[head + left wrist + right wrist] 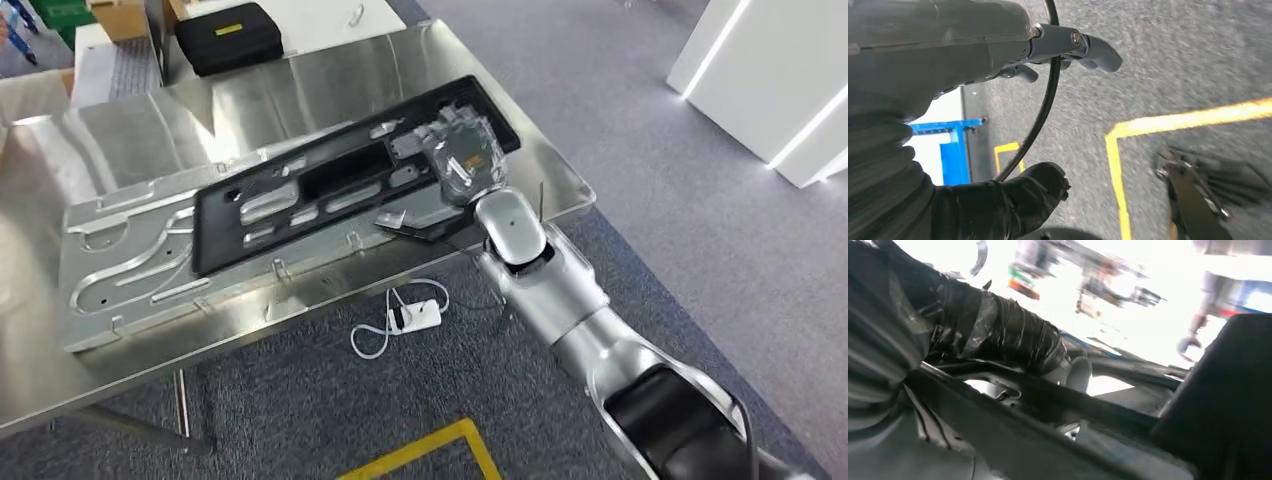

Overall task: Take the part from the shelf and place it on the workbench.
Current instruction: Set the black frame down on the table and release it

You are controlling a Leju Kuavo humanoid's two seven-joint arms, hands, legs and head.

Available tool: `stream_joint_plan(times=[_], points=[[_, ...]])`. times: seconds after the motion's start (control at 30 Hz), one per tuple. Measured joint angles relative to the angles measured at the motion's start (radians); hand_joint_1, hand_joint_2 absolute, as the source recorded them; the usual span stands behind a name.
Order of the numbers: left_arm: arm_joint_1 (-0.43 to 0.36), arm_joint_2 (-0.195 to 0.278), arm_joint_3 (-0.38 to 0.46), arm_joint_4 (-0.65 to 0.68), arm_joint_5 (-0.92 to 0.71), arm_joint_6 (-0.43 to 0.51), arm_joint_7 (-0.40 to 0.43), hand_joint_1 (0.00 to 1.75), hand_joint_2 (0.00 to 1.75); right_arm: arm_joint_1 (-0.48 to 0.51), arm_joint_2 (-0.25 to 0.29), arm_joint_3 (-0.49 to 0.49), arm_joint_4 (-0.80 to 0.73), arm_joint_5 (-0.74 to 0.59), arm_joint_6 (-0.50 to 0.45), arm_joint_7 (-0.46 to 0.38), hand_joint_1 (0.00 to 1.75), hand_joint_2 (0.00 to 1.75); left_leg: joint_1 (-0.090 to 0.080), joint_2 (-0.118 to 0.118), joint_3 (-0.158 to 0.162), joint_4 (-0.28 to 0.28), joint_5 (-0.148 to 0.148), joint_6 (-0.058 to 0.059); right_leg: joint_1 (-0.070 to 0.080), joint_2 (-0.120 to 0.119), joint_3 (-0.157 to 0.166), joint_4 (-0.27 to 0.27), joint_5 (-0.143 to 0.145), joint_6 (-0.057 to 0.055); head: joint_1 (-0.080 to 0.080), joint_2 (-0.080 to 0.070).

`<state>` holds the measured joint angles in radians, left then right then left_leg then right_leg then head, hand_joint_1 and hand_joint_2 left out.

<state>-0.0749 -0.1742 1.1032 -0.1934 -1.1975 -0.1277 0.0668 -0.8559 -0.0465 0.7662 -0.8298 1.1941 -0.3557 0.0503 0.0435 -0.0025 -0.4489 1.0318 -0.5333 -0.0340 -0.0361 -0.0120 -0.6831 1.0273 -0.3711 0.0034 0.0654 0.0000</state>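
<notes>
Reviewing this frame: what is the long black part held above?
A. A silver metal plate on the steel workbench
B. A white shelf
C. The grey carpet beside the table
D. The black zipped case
A: in the head view the black part is held above the silver metal plate on the workbench, with the right hand on its end; the black case sits apart at the far edge.

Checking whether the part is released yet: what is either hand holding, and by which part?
The right hand grips the black part at its right-hand end; the left hand holds nothing.
</notes>
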Motion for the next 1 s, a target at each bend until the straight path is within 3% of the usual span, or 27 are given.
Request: stream_joint_plan(times=[0.07,0.13,0.2,0.23,0.27,0.33,0.37,0.4,0.47,0.53,0.63,0.7,0.73,0.77,0.83,0.87,0.9,0.97,1.0], points=[[0.000,0.000,-0.002,0.000,-0.008,-0.007,-0.002,0.00,1.75,-0.030,-0.008,-0.072,0.089,0.003,-0.014,0.006,1.75,1.75,0.000,0.001,-0.065,0.113,-0.010,0.001,0.003,0.005,0.028,-0.006,-0.017,-0.014,-0.001,0.000],[0.000,0.000,-0.005,0.000,-0.015,-0.014,-0.004,0.00,1.75,-0.053,-0.018,-0.128,0.180,0.010,-0.011,0.014,1.75,1.75,-0.006,0.001,-0.155,0.231,-0.067,0.006,0.011,0.009,0.053,-0.009,-0.036,-0.022,-0.002,0.000],[0.001,0.001,-0.008,0.000,-0.018,-0.018,-0.006,0.00,1.75,-0.059,-0.026,-0.173,0.250,0.019,0.001,0.018,1.75,1.75,-0.013,0.001,-0.218,0.267,-0.112,0.014,0.019,0.014,0.083,-0.010,-0.059,-0.025,-0.002,0.000],[0.003,0.001,-0.009,0.000,-0.019,-0.020,-0.007,0.00,1.75,-0.059,-0.028,-0.189,0.276,0.022,0.006,0.018,1.75,1.75,-0.017,0.001,-0.230,0.243,-0.100,0.021,0.023,0.017,0.100,-0.010,-0.072,-0.026,-0.001,0.000],[0.004,0.001,-0.009,0.000,-0.019,-0.021,-0.008,0.00,1.75,-0.060,-0.030,-0.200,0.296,0.022,0.013,0.015,1.75,1.75,-0.023,0.001,-0.232,0.195,-0.058,0.032,0.027,0.020,0.116,-0.010,-0.084,-0.027,-0.001,0.000],[0.008,0.004,-0.010,0.000,-0.020,-0.022,-0.008,0.00,1.75,-0.063,-0.031,-0.217,0.330,0.014,0.033,0.000,1.75,1.75,-0.039,-0.001,-0.232,0.070,0.077,0.057,0.033,0.027,0.142,-0.009,-0.107,-0.023,-0.002,0.000],[0.008,0.005,-0.012,0.000,-0.020,-0.022,-0.008,0.00,1.75,-0.063,-0.030,-0.225,0.344,0.008,0.041,-0.014,1.75,1.75,-0.047,-0.005,-0.232,0.024,0.127,0.067,0.036,0.031,0.151,-0.009,-0.121,-0.019,-0.001,0.000],[0.008,0.006,-0.014,0.000,-0.021,-0.022,-0.008,0.00,1.75,-0.063,-0.029,-0.231,0.356,0.006,0.046,-0.029,1.75,1.75,-0.051,-0.009,-0.233,-0.005,0.154,0.073,0.039,0.034,0.159,-0.003,-0.129,-0.015,0.000,0.000],[0.005,0.005,-0.018,0.000,-0.022,-0.021,-0.007,0.00,1.75,-0.062,-0.025,-0.240,0.371,0.014,0.044,-0.052,1.75,1.75,-0.050,-0.013,-0.216,-0.018,0.149,0.081,0.042,0.036,0.168,0.008,-0.140,-0.006,0.002,0.000],[0.002,0.004,-0.021,0.000,-0.023,-0.020,-0.007,0.00,1.75,-0.064,-0.018,-0.242,0.380,0.030,0.039,-0.056,1.75,1.75,-0.047,-0.011,-0.192,-0.023,0.141,0.090,0.040,0.030,0.153,0.056,-0.151,0.002,0.003,0.000],[-0.001,0.004,-0.023,0.000,-0.026,-0.015,-0.005,0.00,1.75,-0.061,0.001,-0.243,0.392,0.049,0.034,-0.060,1.75,1.75,-0.046,-0.019,-0.165,-0.023,0.120,0.096,0.033,0.021,0.050,0.223,-0.218,0.014,0.002,0.000],[-0.003,0.004,-0.024,0.000,-0.027,-0.012,-0.003,0.00,1.75,-0.056,0.021,-0.243,0.398,0.063,0.029,-0.070,1.75,1.75,-0.046,-0.032,-0.145,-0.021,0.099,0.093,0.028,0.019,-0.008,0.271,-0.246,0.018,0.003,0.000],[-0.004,0.004,-0.025,0.000,-0.028,-0.012,-0.002,0.00,1.75,-0.054,0.030,-0.243,0.401,0.069,0.026,-0.073,1.75,1.75,-0.045,-0.040,-0.131,-0.019,0.088,0.091,0.027,0.019,-0.017,0.249,-0.233,0.017,0.003,0.000],[-0.004,0.003,-0.025,0.000,-0.028,-0.011,0.000,0.00,1.75,-0.053,0.041,-0.243,0.402,0.075,0.023,-0.076,1.75,1.75,-0.044,-0.049,-0.116,-0.019,0.076,0.088,0.026,0.023,-0.015,0.199,-0.197,0.015,0.003,0.000],[0.000,-0.003,-0.025,0.001,-0.030,-0.010,0.003,0.00,1.75,-0.049,0.058,-0.243,0.405,0.087,0.013,-0.077,1.75,1.75,-0.042,-0.065,-0.094,-0.019,0.055,0.081,0.027,0.055,-0.003,0.073,-0.077,0.009,0.002,0.000],[0.000,-0.006,-0.025,0.001,-0.031,-0.009,0.004,0.00,1.75,-0.045,0.069,-0.243,0.407,0.092,0.008,-0.076,1.75,1.75,-0.039,-0.074,-0.090,-0.021,0.047,0.076,0.029,0.069,0.003,0.029,-0.033,0.004,0.002,0.000],[-0.001,-0.008,-0.025,0.002,-0.032,-0.009,0.005,0.00,1.75,-0.042,0.080,-0.243,0.407,0.097,0.004,-0.076,1.75,1.75,-0.035,-0.082,-0.088,-0.023,0.044,0.070,0.033,0.077,0.007,0.002,-0.009,-0.002,0.004,0.000],[-0.004,-0.009,-0.025,0.002,-0.033,-0.008,0.005,0.00,1.75,-0.040,0.105,-0.243,0.406,0.101,0.000,-0.074,1.75,1.75,-0.032,-0.091,-0.084,-0.028,0.041,0.059,0.037,0.062,0.025,-0.014,-0.019,-0.017,0.007,0.000],[-0.004,-0.009,-0.025,0.002,-0.034,-0.007,0.006,0.00,1.75,-0.041,0.114,-0.243,0.404,0.103,-0.001,-0.074,1.75,1.75,-0.033,-0.080,-0.086,-0.018,0.042,0.054,0.036,0.052,0.038,-0.023,-0.024,-0.025,0.007,0.000]])
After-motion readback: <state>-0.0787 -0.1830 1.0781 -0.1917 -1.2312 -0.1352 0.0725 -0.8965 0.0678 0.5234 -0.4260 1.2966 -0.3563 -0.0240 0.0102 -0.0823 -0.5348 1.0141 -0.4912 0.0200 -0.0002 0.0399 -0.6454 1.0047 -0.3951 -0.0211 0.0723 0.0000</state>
